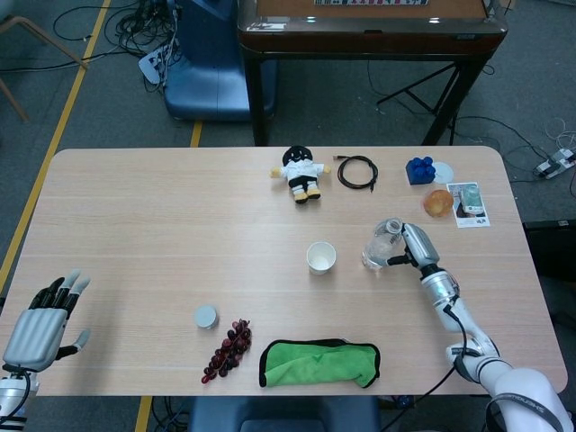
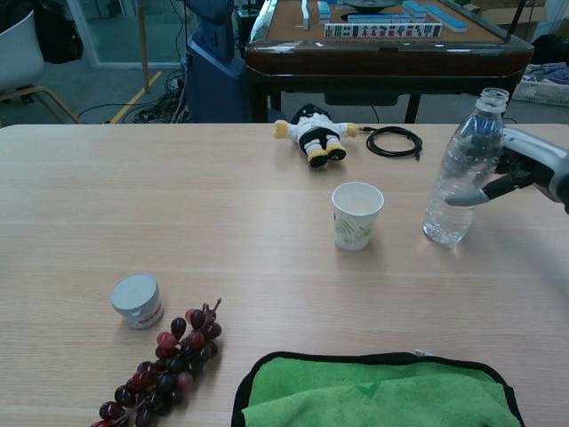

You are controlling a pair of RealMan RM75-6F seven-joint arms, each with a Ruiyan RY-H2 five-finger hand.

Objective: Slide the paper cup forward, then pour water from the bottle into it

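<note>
The white paper cup [image 1: 321, 256] [image 2: 357, 214] stands upright and looks empty near the table's middle. To its right is a clear plastic water bottle [image 1: 382, 245] [image 2: 462, 169], uncapped and leaning slightly, its base at or just above the tabletop. My right hand [image 1: 419, 245] [image 2: 526, 167] grips the bottle from its right side, thumb across the front. My left hand [image 1: 45, 317] rests open at the table's near left edge, far from both; only the head view shows it.
A small white jar [image 2: 137, 300], dark grapes [image 2: 164, 369] and a green cloth [image 2: 382, 394] lie along the near edge. A plush doll [image 1: 300, 175], black cable [image 1: 357, 171], blue block [image 1: 420, 170], bread bun and card [image 1: 470, 203] sit farther back.
</note>
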